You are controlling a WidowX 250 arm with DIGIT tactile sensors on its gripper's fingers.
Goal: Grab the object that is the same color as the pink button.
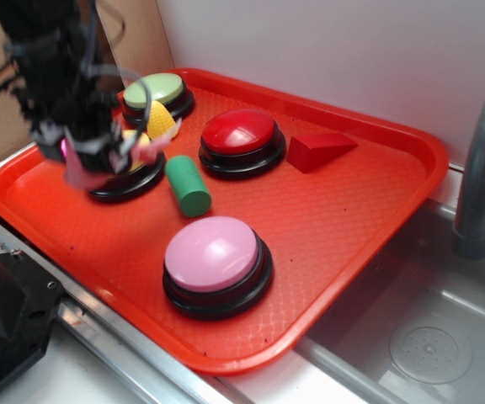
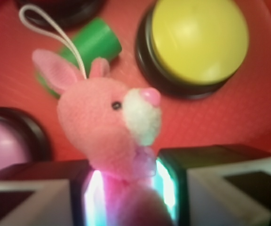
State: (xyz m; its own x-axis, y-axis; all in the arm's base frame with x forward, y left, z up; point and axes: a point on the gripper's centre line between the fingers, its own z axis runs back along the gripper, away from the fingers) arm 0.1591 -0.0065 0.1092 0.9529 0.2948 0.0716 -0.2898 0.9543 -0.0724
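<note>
The gripper (image 2: 128,188) clamps the bunny (image 2: 109,125) by its body, lifted clear above the yellow button (image 1: 129,172) so the grab holds. Right of that button lies the green cylinder (image 1: 189,186), then the pink button (image 1: 216,263), whose colour the bunny matches.

Green cylinder (image 1: 189,186) beside red button (image 1: 241,141)

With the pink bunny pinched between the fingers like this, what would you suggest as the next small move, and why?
I would probably keep the gripper shut and raise it a little. The wrist view shows the pink bunny clamped by its body between the fingers, and the exterior view shows it hanging just above the yellow button and near the green cylinder, so going straight up seems the safest path.
</note>
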